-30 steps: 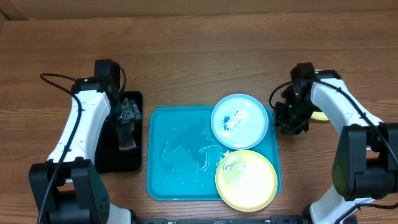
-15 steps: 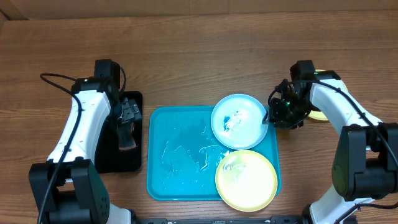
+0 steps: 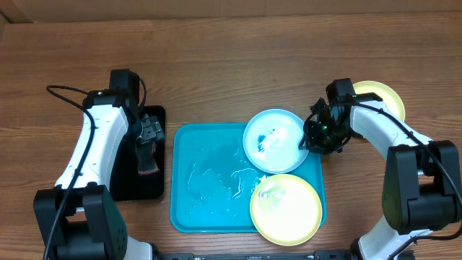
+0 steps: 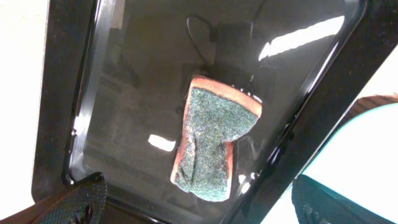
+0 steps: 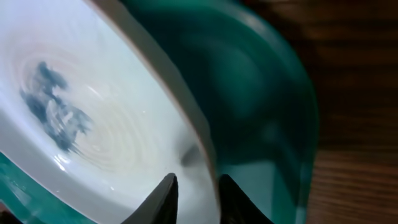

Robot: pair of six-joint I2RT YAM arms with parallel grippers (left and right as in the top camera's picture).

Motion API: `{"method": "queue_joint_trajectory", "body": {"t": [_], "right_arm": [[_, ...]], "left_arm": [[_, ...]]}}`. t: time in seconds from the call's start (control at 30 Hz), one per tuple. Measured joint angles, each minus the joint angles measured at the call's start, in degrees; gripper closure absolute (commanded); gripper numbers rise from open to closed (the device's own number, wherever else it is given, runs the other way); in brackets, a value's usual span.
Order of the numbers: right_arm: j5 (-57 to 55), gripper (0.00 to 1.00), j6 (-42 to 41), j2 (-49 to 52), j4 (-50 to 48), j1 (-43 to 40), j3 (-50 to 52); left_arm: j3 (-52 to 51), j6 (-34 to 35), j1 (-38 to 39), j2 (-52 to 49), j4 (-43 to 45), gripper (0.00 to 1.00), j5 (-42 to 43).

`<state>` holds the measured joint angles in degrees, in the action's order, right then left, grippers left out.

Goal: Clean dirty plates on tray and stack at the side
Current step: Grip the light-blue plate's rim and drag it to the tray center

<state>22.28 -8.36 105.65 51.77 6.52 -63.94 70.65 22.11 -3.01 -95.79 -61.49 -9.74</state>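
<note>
Plates are lying in three spots. A blue plate (image 3: 276,141) with a white centre and a blue scribble (image 3: 271,139) is sitting at the far right corner of the turquoise tray (image 3: 209,180). A yellow-green plate (image 3: 286,209) is resting over the near right corner of the same tray, its far edge meeting the blue plate and its near edge hanging past the rim. A second yellow-green plate (image 3: 381,96) is lying on the worktop (image 3: 231,58) to the right, apart from the tray and partly hidden behind the right arm. Pale wet-looking streaks are showing on the tray's bare floor.

The right pincer (image 3: 315,137) is sitting at the blue plate's right edge. In the wrist view its fingertips (image 5: 165,199) are straddling that rim, one inside the plate and one outside, with only a narrow gap. I cannot tell whether they are actually squeezing it.

The left pincer (image 4: 202,196) is hovering over a black tray (image 3: 153,189) just left of the turquoise one, its fingers spread wide and holding nothing. A sponge (image 4: 214,134) is lying in the black tray beneath it, green scouring face up, with nothing touching it.
</note>
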Motion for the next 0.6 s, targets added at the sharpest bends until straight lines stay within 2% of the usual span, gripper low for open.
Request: {"method": "queue_joint_trajectory", "body": {"t": [0.17,0.3,0.6], "right_arm": [[0.0,0.96,-0.4,0.0,-0.4,0.0,0.0],[0.0,0.96,-0.6,0.0,-0.2,0.0,0.0],[1.6,0.96,0.7,0.0,-1.1,3.0,0.0]], "left_arm": [[0.0,0.0,0.0,0.0,0.0,0.06,0.0],[0.0,0.0,0.0,0.0,0.0,0.06,0.1],[0.0,-1.1,0.0,0.0,0.0,0.14,0.1]]}}
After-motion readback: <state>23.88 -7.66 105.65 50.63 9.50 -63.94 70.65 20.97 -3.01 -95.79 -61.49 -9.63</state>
